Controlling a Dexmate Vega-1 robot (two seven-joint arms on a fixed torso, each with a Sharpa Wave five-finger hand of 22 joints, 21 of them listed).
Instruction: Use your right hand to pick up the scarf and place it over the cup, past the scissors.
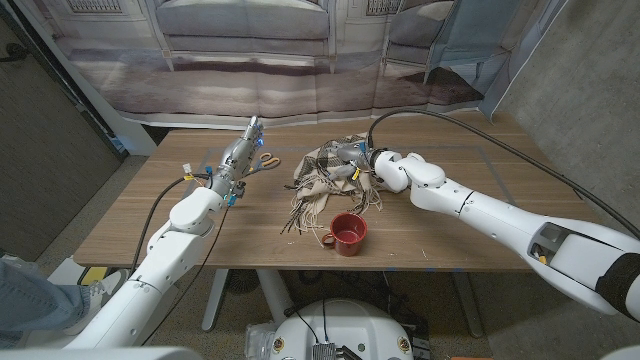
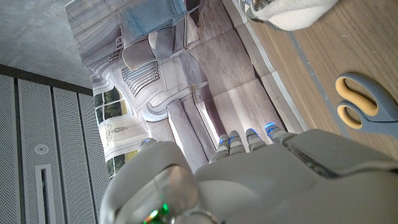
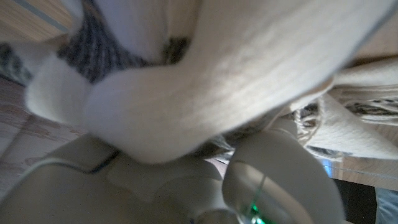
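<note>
Brown wooden worktop (image 1: 150, 225). Beige-and-grey plaid fringed scarf (image 1: 322, 178) heaped mid-worktop, right robot hand (image 1: 356, 160) buried in its folds, starting to close on it. Left robot hand (image 1: 243, 152) beyond scarf's left, raised, fingers straight, holding nothing. Red ceramic cup (image 1: 347, 234) just nearside of scarf. Grey-and-yellow scissors (image 1: 268, 159) left of scarf.

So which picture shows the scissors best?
The left wrist view: the scissors are big and clear there, with grey and yellow handles lying on the table. The head view shows them tiny, beside the left hand. The right wrist view gives fabric, not scissors.
</note>
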